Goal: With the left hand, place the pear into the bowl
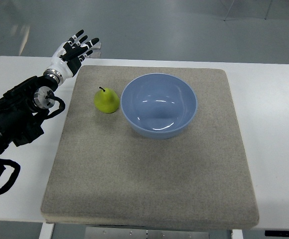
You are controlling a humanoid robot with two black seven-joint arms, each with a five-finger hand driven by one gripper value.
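Nothing done yet: my left hand (76,50) hovers with fingers spread and empty, far left of the mat (149,199). The pear (107,101) sits just left of the bowl (159,105), seemingly touching.

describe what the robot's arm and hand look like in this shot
Only the left arm shows. It is bulky and matte black, with a round silver metal joint near the wrist and black cables looping beside it. A silver ring joins it to the left hand, which has a white shell and black fingers with small white patches along them. The right arm is out of view.
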